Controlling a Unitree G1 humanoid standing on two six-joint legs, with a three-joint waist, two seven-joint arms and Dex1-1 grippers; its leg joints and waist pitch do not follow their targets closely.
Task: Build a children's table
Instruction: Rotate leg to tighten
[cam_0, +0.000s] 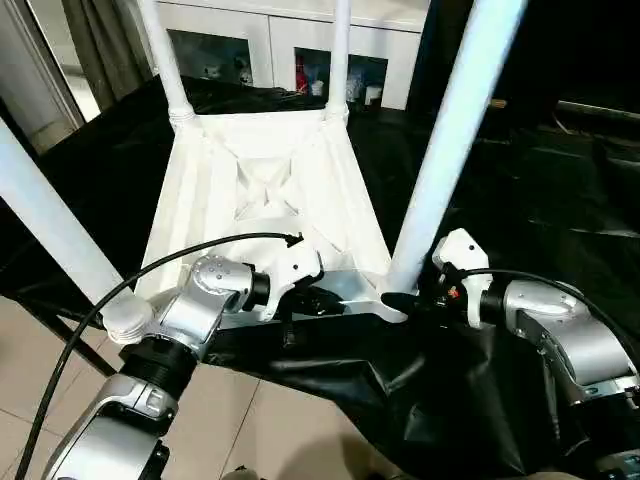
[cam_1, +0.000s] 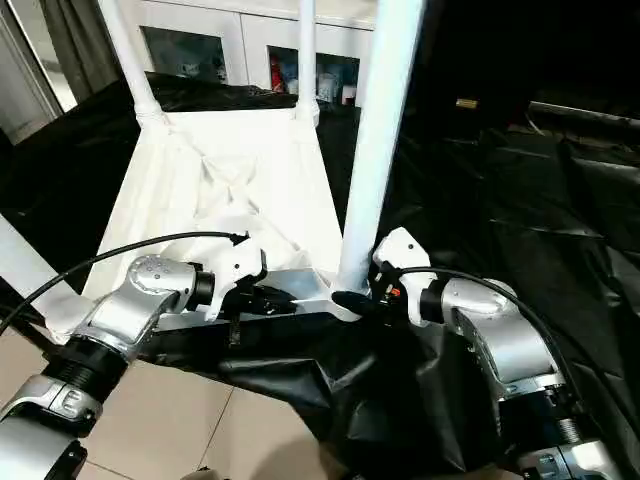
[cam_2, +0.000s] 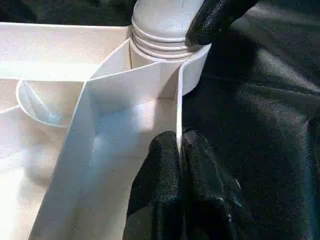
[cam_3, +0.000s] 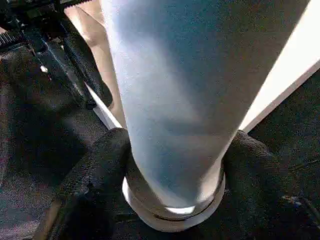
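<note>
Tabletop (cam_0: 270, 190): upside down on the black-draped table (cam_0: 560, 200), ribbed underside up, near rim hanging close to the table's front edge.
Legs: four standing in the corner sockets — far left leg (cam_0: 165, 60), far right leg (cam_0: 338, 55), near left leg (cam_0: 50, 225), near right leg (cam_0: 455, 130).
Left pincer (cam_2: 179, 150): narrow, pinched on the tabletop's thin near rim, just beside the near right socket.
Right pincer (cam_3: 175, 150): clamped around the near right leg at its ribbed base, right at the socket.
Progress: seemingly late; all legs in place, last one likely being seated; turning the table upright left.
Edges: front drop to the tiled floor (cam_0: 290, 420) directly below the left forearm.
Open room: bare black cover to the right; cabinet (cam_0: 290, 40) behind.
</note>
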